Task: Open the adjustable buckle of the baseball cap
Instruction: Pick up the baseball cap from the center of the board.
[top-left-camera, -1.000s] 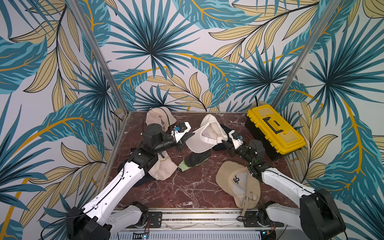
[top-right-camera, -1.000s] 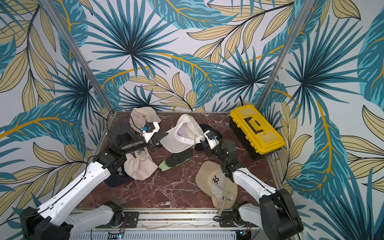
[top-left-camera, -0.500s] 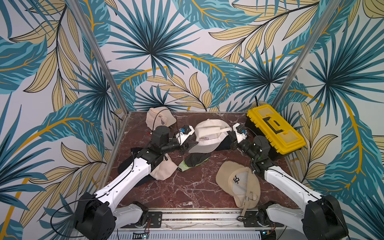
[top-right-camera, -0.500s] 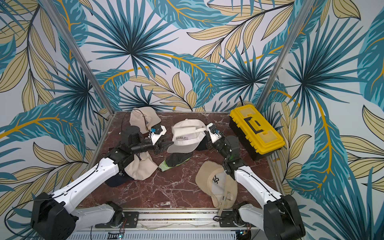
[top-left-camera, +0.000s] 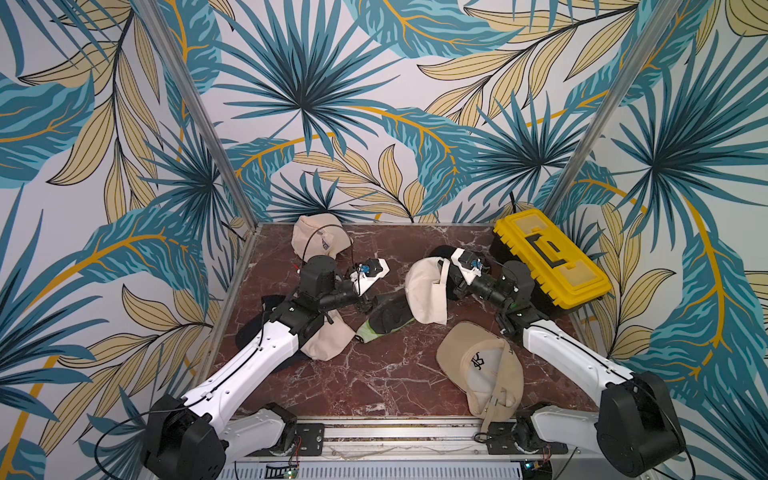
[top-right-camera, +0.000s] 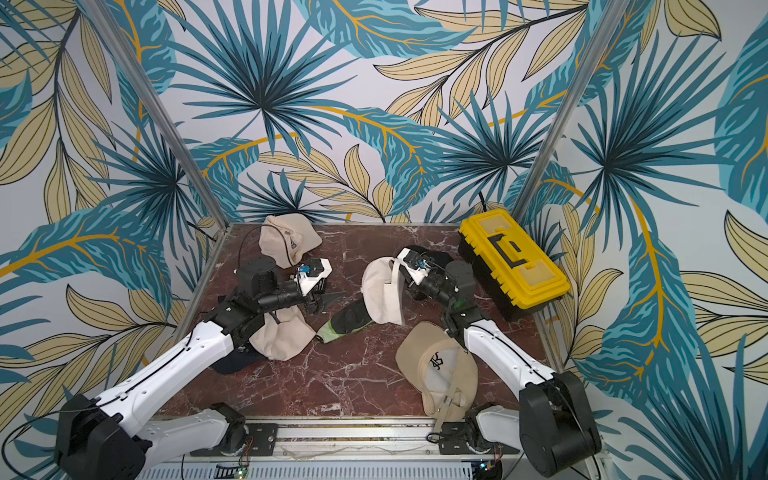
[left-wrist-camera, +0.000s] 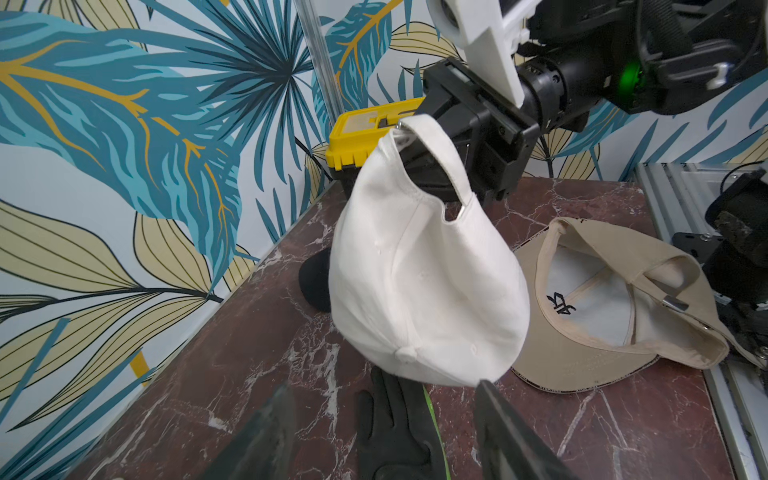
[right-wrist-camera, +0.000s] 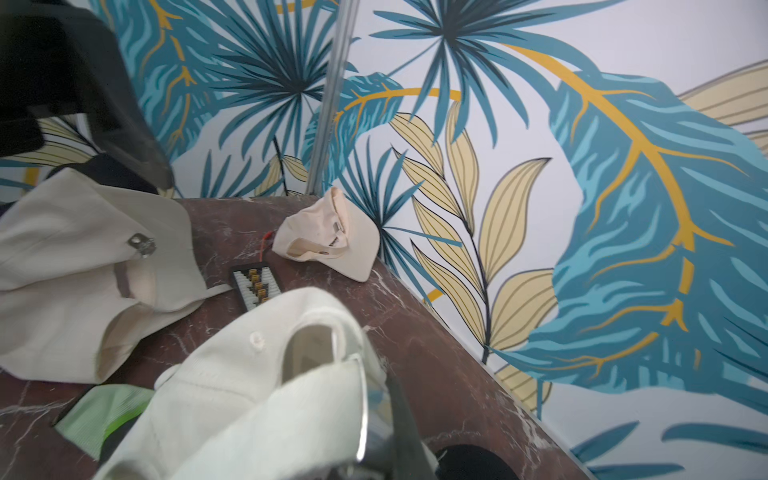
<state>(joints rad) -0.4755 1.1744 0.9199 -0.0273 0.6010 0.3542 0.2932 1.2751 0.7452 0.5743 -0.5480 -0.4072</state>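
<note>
White cap hung from the right claw, just left of the yellow toolbox.
That claw was pressed together on the cap's back strap, with the metal buckle at the strap's end by the fingers; whether it was undone could not be told. The crown drooped toward the counter, over a black glove. Farther left of the toolbox, beyond the cap and apart from it, the left claw was spread and held nothing. A tan cap lay upside down in front of the toolbox, toward the robot's base.
</note>
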